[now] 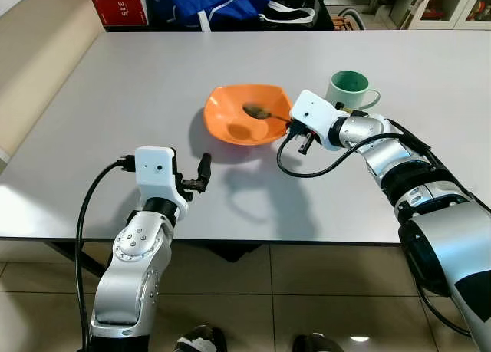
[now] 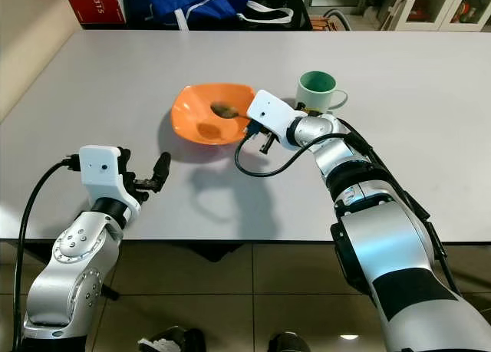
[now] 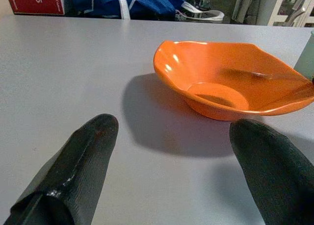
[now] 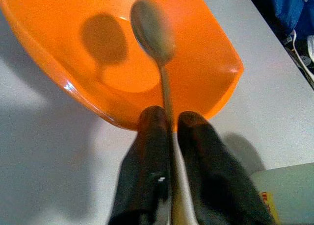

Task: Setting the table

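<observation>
Left gripper point(image 1: 201, 172): jaws spread, low over bare worktop point(image 1: 123, 91); straight ahead the orange bowl point(image 1: 239, 120) blocks the path, w/ open grey surface between and to its outer side. Right gripper point(image 4: 169, 132): jaws pinched on spoon point(image 4: 153, 31), just at bowl's near rim, spoon head out over the bowl. Green mug point(image 1: 349, 90) close behind that wrist. Bags point(image 1: 207, 3) and a red box point(image 1: 119, 5) crowd the far edge.

Head eyes look down over table point(image 1: 115, 76); wrist views close, both sharing orange bowl point(image 3: 230, 83), perhaps blurred.
</observation>
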`<state>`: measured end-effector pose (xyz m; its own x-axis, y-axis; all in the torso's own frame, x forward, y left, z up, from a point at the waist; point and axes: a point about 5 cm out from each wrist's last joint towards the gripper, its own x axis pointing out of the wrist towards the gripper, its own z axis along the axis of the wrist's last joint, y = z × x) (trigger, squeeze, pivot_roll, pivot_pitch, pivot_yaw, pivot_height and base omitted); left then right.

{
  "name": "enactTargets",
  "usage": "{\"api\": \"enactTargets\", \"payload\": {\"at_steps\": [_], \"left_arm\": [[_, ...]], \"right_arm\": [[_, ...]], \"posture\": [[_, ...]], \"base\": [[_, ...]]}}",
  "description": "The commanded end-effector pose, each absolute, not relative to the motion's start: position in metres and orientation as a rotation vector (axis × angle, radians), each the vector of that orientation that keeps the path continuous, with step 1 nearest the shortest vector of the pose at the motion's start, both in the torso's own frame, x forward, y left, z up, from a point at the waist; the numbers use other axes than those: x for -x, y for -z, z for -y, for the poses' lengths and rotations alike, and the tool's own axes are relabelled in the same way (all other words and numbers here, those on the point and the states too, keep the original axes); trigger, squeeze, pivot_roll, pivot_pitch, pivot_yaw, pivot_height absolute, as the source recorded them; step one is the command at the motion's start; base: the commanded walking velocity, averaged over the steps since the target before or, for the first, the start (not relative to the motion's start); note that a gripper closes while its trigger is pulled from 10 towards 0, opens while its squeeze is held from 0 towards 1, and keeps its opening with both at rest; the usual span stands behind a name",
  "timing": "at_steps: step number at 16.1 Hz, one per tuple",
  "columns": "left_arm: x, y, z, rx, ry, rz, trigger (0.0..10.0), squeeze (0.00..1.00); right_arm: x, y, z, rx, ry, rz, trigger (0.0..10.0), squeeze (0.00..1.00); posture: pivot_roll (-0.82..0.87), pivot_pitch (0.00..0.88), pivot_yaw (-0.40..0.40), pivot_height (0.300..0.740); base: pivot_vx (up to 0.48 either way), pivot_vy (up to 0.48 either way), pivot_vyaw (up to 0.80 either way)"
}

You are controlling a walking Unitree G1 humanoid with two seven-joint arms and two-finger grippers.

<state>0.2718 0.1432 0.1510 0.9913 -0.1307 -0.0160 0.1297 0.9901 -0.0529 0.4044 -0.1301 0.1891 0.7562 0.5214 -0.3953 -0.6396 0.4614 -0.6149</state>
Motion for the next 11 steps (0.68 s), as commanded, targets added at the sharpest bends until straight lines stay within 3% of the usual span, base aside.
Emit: {"api": "enactTargets", "payload": {"at_steps": [1, 7, 8, 9, 11], "left_arm": [[-0.273, -0.15, -0.143, 0.05, 0.118, -0.014, 10.0, 0.0], [-0.273, -0.15, -0.142, 0.058, 0.112, -0.01, 10.0, 0.0], [-0.274, -0.149, -0.141, 0.061, 0.112, -0.008, 10.0, 0.0], [-0.274, -0.15, -0.141, 0.065, 0.113, -0.005, 10.0, 0.0], [-0.276, -0.15, -0.14, 0.069, 0.114, 0.002, 10.0, 0.0]], "right_arm": [[-0.408, -0.204, 0.121, 0.857, -0.731, -0.113, 10.0, 1.0], [-0.409, -0.206, 0.12, 0.862, -0.721, -0.099, 10.0, 1.0], [-0.409, -0.208, 0.121, 0.86, -0.702, -0.088, 10.0, 0.15], [-0.41, -0.211, 0.122, 0.825, -0.675, -0.072, 10.0, 0.0], [-0.416, -0.226, 0.127, 0.646, -0.543, -0.007, 10.0, 0.0]], "posture": [[-0.09, 0.077, 0.025, 0.74], [-0.09, 0.07, 0.017, 0.74], [-0.1, 0.068, 0.016, 0.74], [-0.1, 0.065, 0.015, 0.74], [-0.1, 0.06, 0.011, 0.74]], "base": [[0.0, 0.0, 0.0], [0.0, 0.0, 0.0], [0.0, 0.0, 0.0], [0.0, 0.0, 0.0], [0.0, 0.0, 0.0]]}}
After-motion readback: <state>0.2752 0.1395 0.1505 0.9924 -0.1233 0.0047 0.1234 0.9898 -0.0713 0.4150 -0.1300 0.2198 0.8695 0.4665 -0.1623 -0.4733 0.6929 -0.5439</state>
